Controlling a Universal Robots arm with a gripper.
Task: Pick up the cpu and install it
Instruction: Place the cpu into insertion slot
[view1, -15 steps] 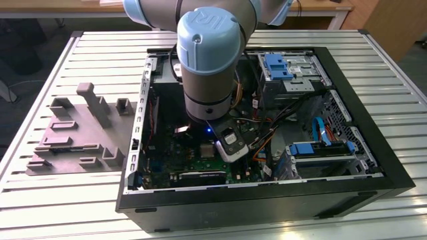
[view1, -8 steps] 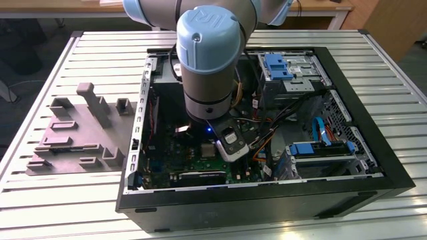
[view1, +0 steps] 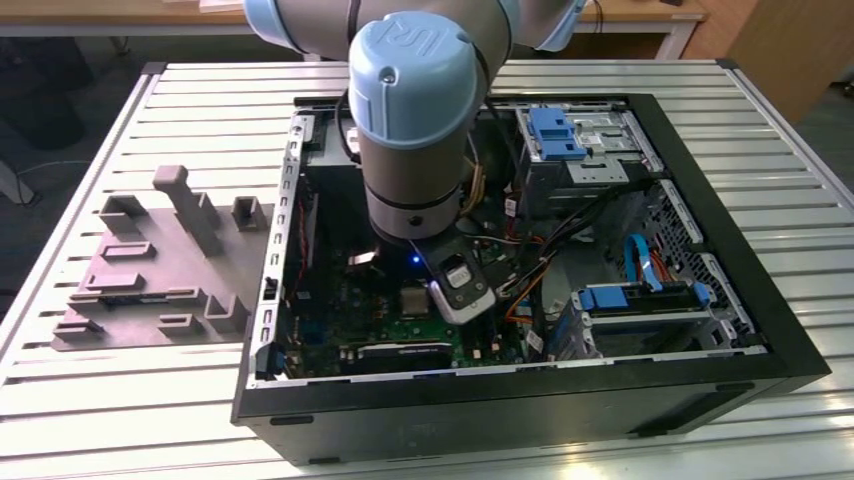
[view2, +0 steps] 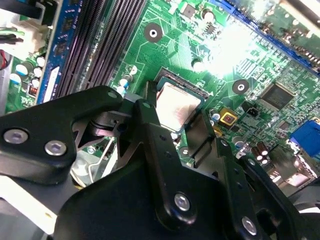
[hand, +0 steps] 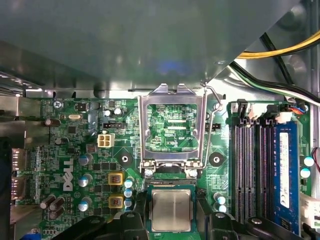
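Cpu (view2: 177, 106): a pale silvery square, laid flat inside a dark socket frame (view2: 182, 82).
Gripper (view2: 176, 119): black linkage studded with screw heads is seen in the foreground, right at the cpu.
Motherboard (view2: 165, 52): green, seen spread all around the cpu.
Glare (view2: 235, 37): a bright patch is cast on the board, some way from the cpu.
Memory slots (view2: 100, 40): long, black and parallel, set well apart from the cpu.
Yellow component (view2: 228, 119): small and square, found near the cpu, on the side away from the memory slots.

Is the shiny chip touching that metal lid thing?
Apart. In the first wrist view the cpu lies flat, and the open lid sits beyond it. A strip of socket shows plainly between the two.
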